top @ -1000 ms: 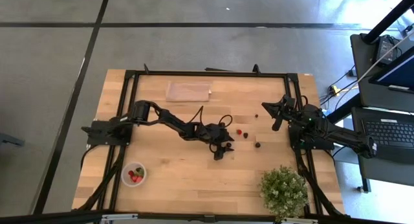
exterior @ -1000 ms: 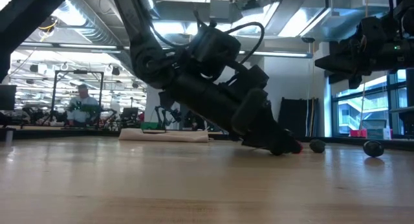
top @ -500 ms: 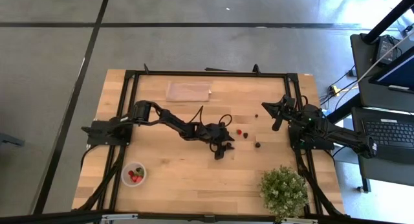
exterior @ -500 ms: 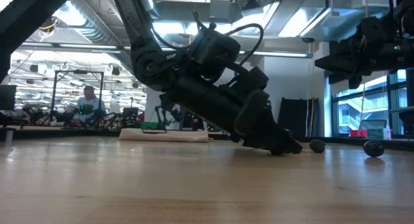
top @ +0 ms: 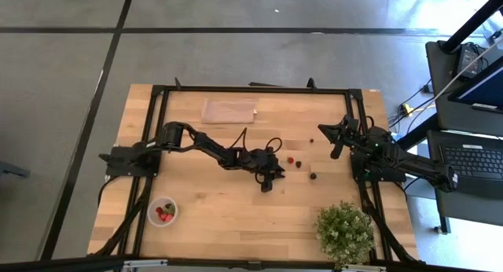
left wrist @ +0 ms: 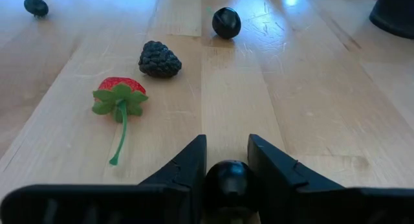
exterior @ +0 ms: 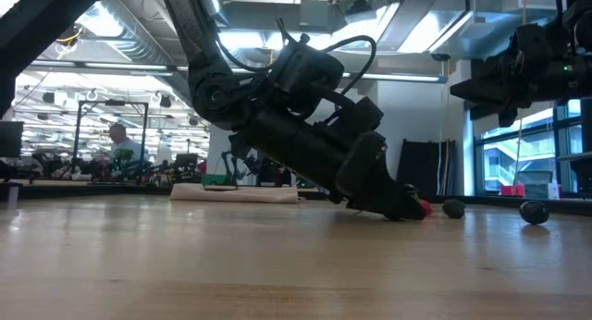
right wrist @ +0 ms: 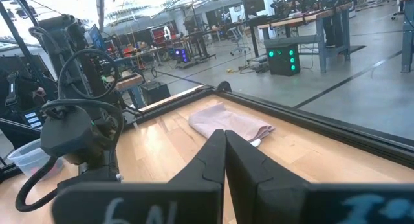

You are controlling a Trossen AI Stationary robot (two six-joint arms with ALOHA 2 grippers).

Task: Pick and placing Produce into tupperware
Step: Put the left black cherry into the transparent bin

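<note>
the left gripper [left wrist: 226, 179] has narrowed since a moment ago, and its fingers now pinch a dark round berry [left wrist: 226, 177] down on the table near the middle, so the grasp looks made and a lift toward the tupperware [top: 163, 211] (near left, already holding some fruit) should follow. only the left wrist view shows the berry between the fingers, with a strawberry [left wrist: 121, 91], a blackberry [left wrist: 159, 59] and another dark berry [left wrist: 226, 22] beyond. the right gripper [top: 338, 146] waits far right, fingers pressed together.
</note>
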